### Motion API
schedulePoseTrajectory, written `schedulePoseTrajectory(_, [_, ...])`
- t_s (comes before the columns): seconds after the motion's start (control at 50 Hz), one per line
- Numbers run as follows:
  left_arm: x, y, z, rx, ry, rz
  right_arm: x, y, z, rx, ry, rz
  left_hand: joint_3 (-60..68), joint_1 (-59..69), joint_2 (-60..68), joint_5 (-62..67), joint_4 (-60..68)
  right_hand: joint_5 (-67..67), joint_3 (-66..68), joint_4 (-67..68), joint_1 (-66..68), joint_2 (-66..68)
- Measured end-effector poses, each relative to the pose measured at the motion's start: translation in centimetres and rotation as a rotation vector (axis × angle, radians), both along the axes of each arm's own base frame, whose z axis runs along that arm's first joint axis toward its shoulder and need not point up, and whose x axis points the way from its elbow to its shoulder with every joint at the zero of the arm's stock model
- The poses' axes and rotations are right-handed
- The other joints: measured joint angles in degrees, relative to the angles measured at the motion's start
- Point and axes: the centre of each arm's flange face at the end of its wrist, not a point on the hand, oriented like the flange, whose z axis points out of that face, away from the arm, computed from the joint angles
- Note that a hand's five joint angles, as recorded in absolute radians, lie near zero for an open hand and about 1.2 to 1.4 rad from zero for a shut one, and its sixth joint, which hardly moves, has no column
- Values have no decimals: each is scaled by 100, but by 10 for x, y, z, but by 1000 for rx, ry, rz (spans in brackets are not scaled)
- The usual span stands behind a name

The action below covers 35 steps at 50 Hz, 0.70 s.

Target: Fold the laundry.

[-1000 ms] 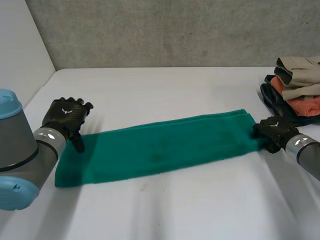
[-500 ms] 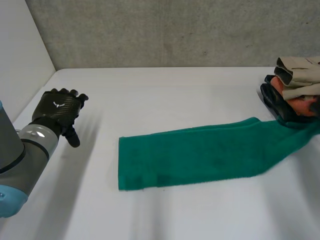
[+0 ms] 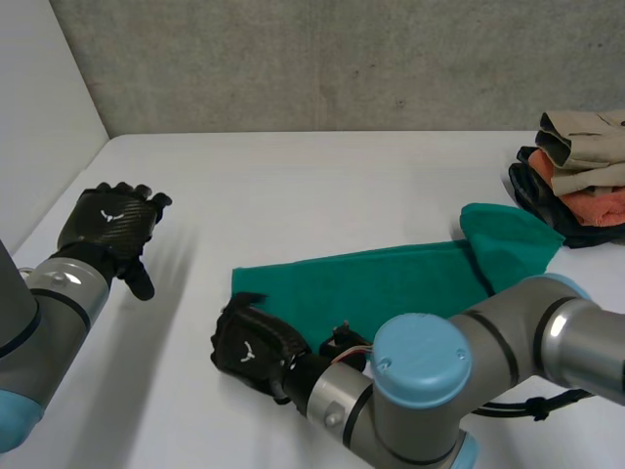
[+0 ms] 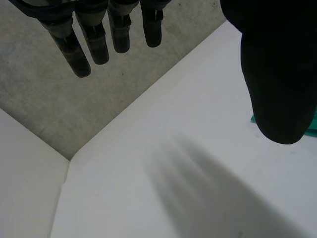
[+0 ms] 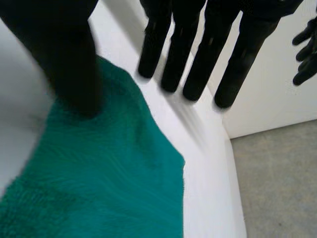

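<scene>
A green towel [image 3: 391, 283] lies lengthwise across the middle of the table, and its right end [image 3: 508, 239] is turned up and doubled over. My right arm reaches across it. The right hand [image 3: 249, 347] is at the towel's near left corner. In the right wrist view its fingers [image 5: 195, 54] are straight and extend past the towel's edge [image 5: 99, 183] over bare table, while the thumb rests at the cloth's corner. My left hand [image 3: 107, 220] hovers at the table's left side, well away from the towel, with its fingers [image 4: 94, 42] spread and straight.
A stack of folded clothes [image 3: 581, 171] in beige, orange and black sits at the table's right edge, just beyond the towel's turned-up end. A white wall borders the table on the left and a grey one at the back.
My right arm has swung from the far right across to the towel's left end and its fingers have straightened. The towel's right end now lies doubled over. The left hand has barely moved.
</scene>
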Motion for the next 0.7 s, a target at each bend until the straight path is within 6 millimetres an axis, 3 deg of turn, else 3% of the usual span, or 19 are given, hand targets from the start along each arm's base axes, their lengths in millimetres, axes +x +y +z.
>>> schedulePoseTrajectory(0.08, [-2,1,0,0,0,-7,-4,-14,9,32,-27,-121,0,0,0,0,0,-3087,-2975,-2990,-2420,-2837])
schedulePoseTrajectory(0.14, [-4,2,0,-2,1,-14,-14,-37,27,76,-88,-263,0,0,0,0,0,-3360,-3260,-3243,-2548,-3057])
schedulePoseTrajectory(0.2, [-7,4,1,-6,2,-28,-48,-89,62,174,-236,-532,0,0,0,0,0,-3379,-3279,-3253,-2548,-3058])
schedulePoseTrajectory(0.22, [-9,5,1,-8,2,-33,-69,-113,75,225,-305,-650,0,0,0,0,0,-3379,-3280,-3253,-2548,-3058])
schedulePoseTrajectory(0.3, [-11,6,1,-14,4,-41,-117,-158,89,342,-415,-871,0,0,0,0,0,-3361,-3279,-3253,-2548,-3058])
schedulePoseTrajectory(0.32, [-12,6,1,-17,5,-43,-141,-177,88,407,-443,-964,0,0,0,0,0,-3335,-3263,-3248,-2547,-3047])
schedulePoseTrajectory(0.46, [-14,7,-1,-22,7,-51,-201,-230,54,588,-430,-1172,0,0,0,0,0,-2926,-2977,-3015,-2464,-2779])
schedulePoseTrajectory(0.56, [-16,9,-1,-22,7,-60,-211,-253,24,642,-409,-1210,0,0,0,0,0,-2420,-2477,-2500,-1889,-2316])
schedulePoseTrajectory(0.66, [-18,11,-1,-22,7,-68,-205,-267,3,668,-413,-1192,0,0,0,0,0,1424,1533,1484,2095,1839])
schedulePoseTrajectory(0.7, [-19,11,-1,-21,7,-69,-202,-270,2,667,-425,-1175,0,0,0,0,0,1710,1897,1897,2150,2194])
